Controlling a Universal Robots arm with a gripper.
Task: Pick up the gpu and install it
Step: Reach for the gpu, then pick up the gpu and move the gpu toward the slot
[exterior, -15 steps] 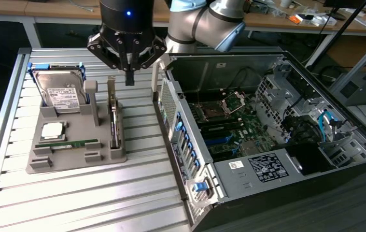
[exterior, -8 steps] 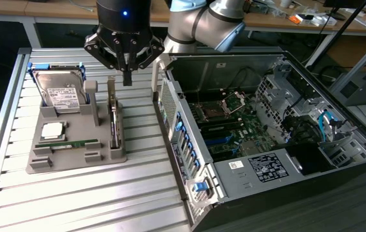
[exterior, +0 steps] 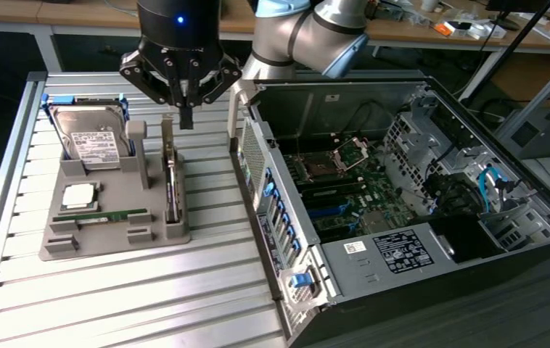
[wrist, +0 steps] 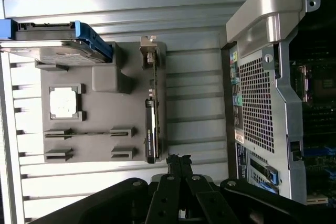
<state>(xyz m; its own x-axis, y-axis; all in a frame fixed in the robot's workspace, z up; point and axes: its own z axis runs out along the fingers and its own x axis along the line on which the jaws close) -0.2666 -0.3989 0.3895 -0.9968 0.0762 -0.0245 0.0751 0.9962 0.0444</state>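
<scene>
The gpu point(exterior: 171, 181) stands on its long edge in a slot of the grey holder tray point(exterior: 110, 243), at the side nearest the computer case. The wrist view shows it edge-on as a thin dark card point(wrist: 151, 124) with a silvery bracket at one end. My gripper point(exterior: 186, 112) hangs above the tray, to one side of the gpu and well clear of it. Its fingers are shut together with nothing between them; in the wrist view the gripper point(wrist: 178, 162) sits just off the end of the card.
The tray also holds a hard drive point(exterior: 91, 138) in a blue frame, a square processor point(exterior: 80, 194) and a RAM stick point(exterior: 101, 215). An open computer case point(exterior: 391, 196) with its motherboard exposed lies on the exterior view's right, close beside the tray, on a slatted metal table point(exterior: 139, 290).
</scene>
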